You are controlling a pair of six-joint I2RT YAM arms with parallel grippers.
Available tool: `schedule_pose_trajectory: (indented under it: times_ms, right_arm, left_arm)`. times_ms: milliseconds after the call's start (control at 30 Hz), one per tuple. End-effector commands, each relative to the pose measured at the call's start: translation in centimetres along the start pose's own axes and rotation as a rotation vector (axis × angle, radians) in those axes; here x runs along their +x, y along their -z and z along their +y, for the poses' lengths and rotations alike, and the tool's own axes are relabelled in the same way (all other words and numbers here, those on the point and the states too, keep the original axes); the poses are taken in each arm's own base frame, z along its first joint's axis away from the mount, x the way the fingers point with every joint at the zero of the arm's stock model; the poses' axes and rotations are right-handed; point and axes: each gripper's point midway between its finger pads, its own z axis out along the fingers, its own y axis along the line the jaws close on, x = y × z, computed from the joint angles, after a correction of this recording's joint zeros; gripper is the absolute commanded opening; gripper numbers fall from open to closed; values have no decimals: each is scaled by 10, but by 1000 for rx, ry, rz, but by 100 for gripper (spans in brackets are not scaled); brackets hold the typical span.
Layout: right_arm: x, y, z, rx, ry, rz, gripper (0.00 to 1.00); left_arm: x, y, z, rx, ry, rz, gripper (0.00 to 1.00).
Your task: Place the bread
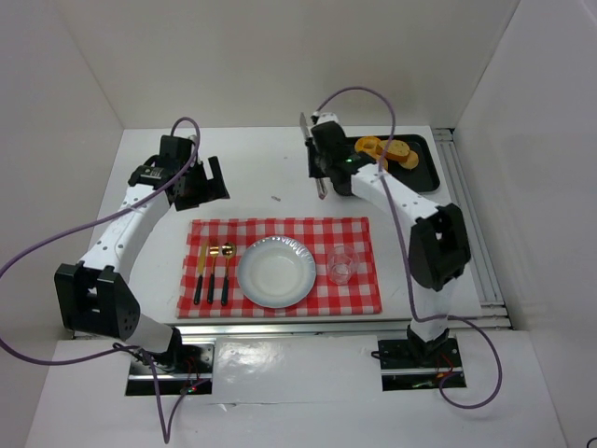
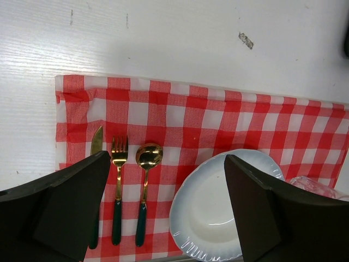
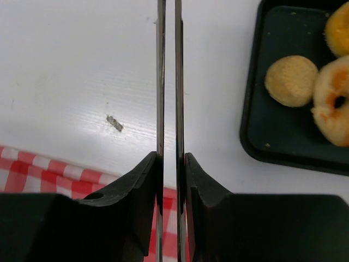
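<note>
My right gripper (image 1: pixel 322 170) (image 3: pixel 170 156) is shut on a pair of thin metal tongs (image 3: pixel 161 82) (image 1: pixel 305 126), whose two blades run almost parallel with a narrow gap. It hovers over bare white table just left of the black tray (image 1: pixel 424 159) (image 3: pixel 253 136). The tray holds a small round bun (image 3: pixel 290 80) and orange ring doughnuts (image 3: pixel 332 106) (image 1: pixel 371 146). A bread slice shows plainly; my right arm hides part of the tray. My left gripper (image 1: pixel 207 182) (image 2: pixel 168 159) is open and holds nothing, above the checked cloth.
A red-and-white checked cloth (image 1: pixel 280 229) (image 2: pixel 218 120) carries a white plate (image 1: pixel 244 273) (image 2: pixel 182 218), a clear glass (image 1: pixel 340 265) and gold cutlery with dark handles (image 1: pixel 213 271) (image 2: pixel 118 180). White walls enclose the table on three sides.
</note>
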Motion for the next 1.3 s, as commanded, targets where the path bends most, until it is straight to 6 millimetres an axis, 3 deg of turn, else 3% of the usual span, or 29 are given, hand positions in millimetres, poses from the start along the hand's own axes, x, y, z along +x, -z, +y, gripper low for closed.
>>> schedule_pose_trajectory:
  times_ms: [0, 133, 233, 267, 400, 567, 633, 733, 867, 1000, 1100, 1267]
  right_arm:
    - [3, 40, -35, -28, -64, 52, 31]
    - [41, 73, -57, -32, -54, 176, 34]
    - [59, 99, -80, 47, -75, 227, 40]
    - [53, 110, -82, 54, -86, 195, 41]
    - [61, 125, -96, 76, -138, 183, 46]
    - [45, 140, -126, 175, -197, 107, 46]
    - [40, 140, -138, 212, -222, 85, 47]
    - [23, 145, -176, 306, -290, 14, 51]
    - [16, 130, -208, 340, -359, -4, 54]
    - [21, 108, -237, 385, -409, 14, 54]
    - [23, 99, -253, 394, -448, 14, 56]
    - [13, 81, -257, 286, -505, -22, 58]
  left_arm:
    - [-16, 17, -11, 48, -17, -56, 99]
    - [-18, 19, -14, 60, -18, -61, 99]
    - [-19, 18, -16, 68, -19, -57, 99]
    - [-19, 18, -16, 68, -19, -57, 99]
    - [-14, 10, -20, 94, -18, -26, 99]
    - [-16, 11, -24, 95, -17, -34, 99]
    - [-17, 14, -25, 99, -17, -42, 99]
    - [-14, 13, -23, 95, -17, -34, 99]
    - [-14, 13, -23, 95, -17, -34, 99]
    - [-13, 9, -22, 92, -16, -26, 99]
    - [-13, 9, -22, 92, -16, -26, 99]
    - [-14, 8, -23, 91, -16, -24, 99]
